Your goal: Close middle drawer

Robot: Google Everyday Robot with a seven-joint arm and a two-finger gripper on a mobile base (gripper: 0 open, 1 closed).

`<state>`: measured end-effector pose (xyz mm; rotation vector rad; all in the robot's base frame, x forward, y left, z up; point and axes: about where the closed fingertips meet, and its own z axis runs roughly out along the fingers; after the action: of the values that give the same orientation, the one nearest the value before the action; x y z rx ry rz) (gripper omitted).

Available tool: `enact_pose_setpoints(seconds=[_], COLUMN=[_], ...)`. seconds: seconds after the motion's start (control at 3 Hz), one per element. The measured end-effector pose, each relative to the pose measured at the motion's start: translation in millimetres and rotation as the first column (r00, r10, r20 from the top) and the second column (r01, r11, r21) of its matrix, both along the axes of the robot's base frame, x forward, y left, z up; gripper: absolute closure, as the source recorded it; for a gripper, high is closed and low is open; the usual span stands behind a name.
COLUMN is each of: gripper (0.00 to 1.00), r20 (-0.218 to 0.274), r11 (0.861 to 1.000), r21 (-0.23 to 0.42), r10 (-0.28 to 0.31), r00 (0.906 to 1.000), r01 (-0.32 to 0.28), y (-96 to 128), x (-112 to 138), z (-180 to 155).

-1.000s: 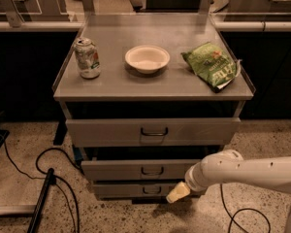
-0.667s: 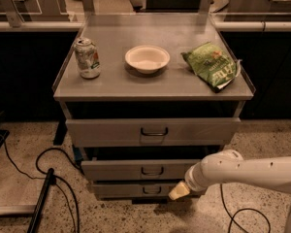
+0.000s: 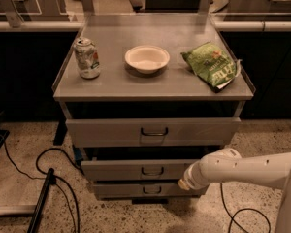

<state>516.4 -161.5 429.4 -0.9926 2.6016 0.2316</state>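
Middle drawer point(image 3: 136, 170): second of three in the grey metal cabinet point(image 3: 63, 89); its front sits out from the body with a dark gap above it, so I judge it not yet shut; small dark handle point(image 3: 153, 171) at centre.
Gripper point(image 3: 184, 183): at the end of the white arm point(image 3: 247, 170) reaching in from the right; its tip is low on the right end of the middle drawer's front, at the seam with the lowest drawer point(image 3: 131, 190); whether it is spread or pressed together I cannot tell.
Risk, wrong drawer: the tip is so close to the seam that a push could land on the lowest drawer's front instead, leaving the middle one out.
Risk, skewed push: contact lies well right of the handle; an off-centre shove may rack the tray on its runners and jam it part way.
Risk, slip: a glancing push could slide the tip off the low front panel and under it.
Risk, jolt: a hard shove could shake the cabinet; the upright soda can point(image 3: 87, 58) is likeliest to topple, the white bowl point(image 3: 147, 58) and green chip bag point(image 3: 211, 64) less so.
Risk, arm clearance: the top drawer point(image 3: 111, 131) juts out above; raising the arm while pressing in could catch its lower edge.
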Motion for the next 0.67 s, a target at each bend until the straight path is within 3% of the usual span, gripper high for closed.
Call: enact_pose_setpoints(seconds=[0.33, 0.67], gripper=[0.89, 1.00], r20=[0.044, 0.077], r11=[1.000, 0.999], r21=[-0.020, -0.034], r10=[-0.017, -0.026], r00=[0.9989, 0.9967], r01=[0.018, 0.029], y=[-2.4, -2.8], x=[20.1, 37.2], z=[3.8, 4.8])
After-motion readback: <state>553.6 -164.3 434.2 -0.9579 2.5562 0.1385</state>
